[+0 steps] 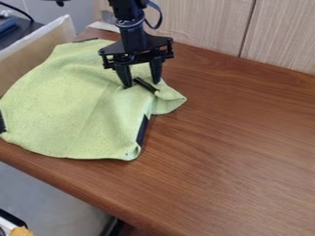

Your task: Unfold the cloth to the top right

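The gripper (141,84) hangs over the upper right part of the cloth, its two fingers spread apart and pointing down, tips at the fabric. The light green cloth (73,106) lies on the left side of the wooden table, mostly spread, with its right corner folded and bunched. A short black strip on the cloth lies between the fingertips. Another black strip runs along the cloth's right edge, below the gripper. I cannot tell whether the fingertips touch the cloth.
The brown wooden table (234,152) extends to the right of the cloth. A pale wood panel wall (203,23) stands behind it. A low light-coloured board (37,48) borders the upper left, with dark equipment beyond. The table's front edge slopes down to the right.
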Motion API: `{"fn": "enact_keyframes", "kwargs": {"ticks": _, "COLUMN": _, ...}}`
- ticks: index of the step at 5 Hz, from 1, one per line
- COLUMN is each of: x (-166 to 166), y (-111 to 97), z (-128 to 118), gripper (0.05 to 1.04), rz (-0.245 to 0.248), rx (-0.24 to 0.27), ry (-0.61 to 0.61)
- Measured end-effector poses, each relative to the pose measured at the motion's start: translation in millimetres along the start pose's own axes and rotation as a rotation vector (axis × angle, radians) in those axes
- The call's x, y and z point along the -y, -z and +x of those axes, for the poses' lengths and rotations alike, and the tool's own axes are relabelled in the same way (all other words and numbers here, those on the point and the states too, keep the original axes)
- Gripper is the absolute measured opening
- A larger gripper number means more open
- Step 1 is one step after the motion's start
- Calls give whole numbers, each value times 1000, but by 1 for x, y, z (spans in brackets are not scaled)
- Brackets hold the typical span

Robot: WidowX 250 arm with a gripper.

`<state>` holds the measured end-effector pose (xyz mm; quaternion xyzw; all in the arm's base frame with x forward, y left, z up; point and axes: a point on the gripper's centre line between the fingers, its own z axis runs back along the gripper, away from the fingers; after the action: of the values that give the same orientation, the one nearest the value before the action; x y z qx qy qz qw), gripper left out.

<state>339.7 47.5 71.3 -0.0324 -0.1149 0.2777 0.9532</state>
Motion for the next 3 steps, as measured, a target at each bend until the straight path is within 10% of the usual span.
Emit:
{"fn": "enact_keyframes", "kwargs": {"ticks": 2, "x": 2, "y": 0, "z": 0, "gripper": 119, "rz": -7, "rx": 2, "ry": -4}}
{"fn": "enact_keyframes", "kwargs": {"ticks": 3, "x": 2, "y": 0, "z": 0, "gripper": 58, "rz": -7, "rx": 2, "ry": -1}}
